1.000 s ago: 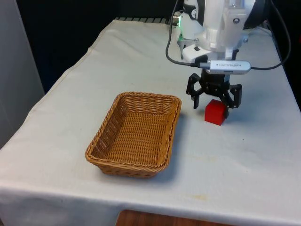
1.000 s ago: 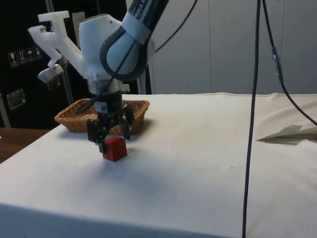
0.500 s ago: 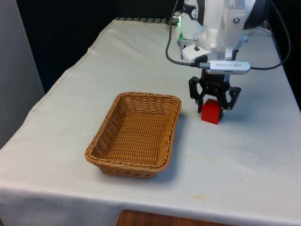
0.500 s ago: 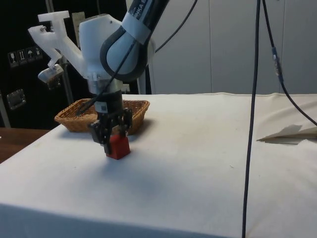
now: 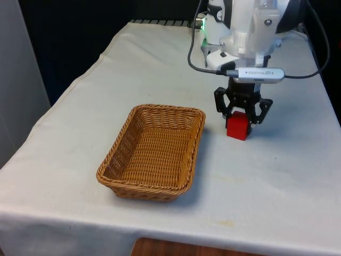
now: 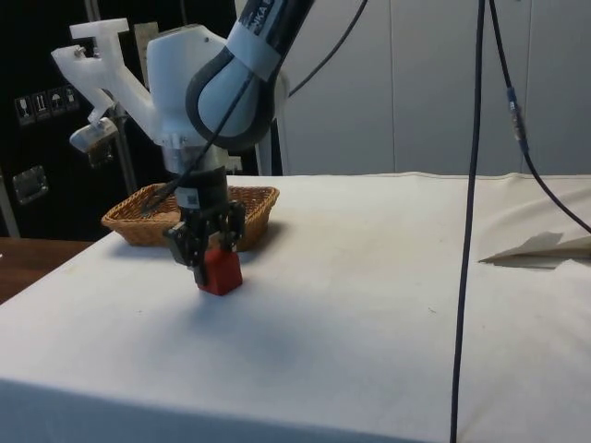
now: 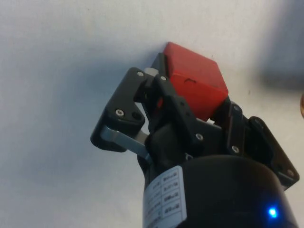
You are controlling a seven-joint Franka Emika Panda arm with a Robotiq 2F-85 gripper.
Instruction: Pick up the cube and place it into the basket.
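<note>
The red cube (image 5: 237,130) is low down, just to the front view's right of the wicker basket (image 5: 169,109). My gripper (image 5: 241,120) points straight down over it, shut on the cube with a black finger on each side. From the side, the cube (image 6: 223,274) is under the gripper (image 6: 211,255), with the basket (image 6: 138,224) right behind. At the wrist, the cube (image 7: 197,78) is clamped between the fingers (image 7: 124,108); whether it touches the white cloth I cannot tell.
The basket holds nothing. A black cable (image 6: 466,231) hangs down in front of the side view. A pale folded flap (image 6: 545,247) lies on the cloth far from the cube. The table's front edge (image 5: 213,242) is well off.
The fingers have closed from wide open onto the cube. The cube was nudged a little toward the basket and squared up between them.
</note>
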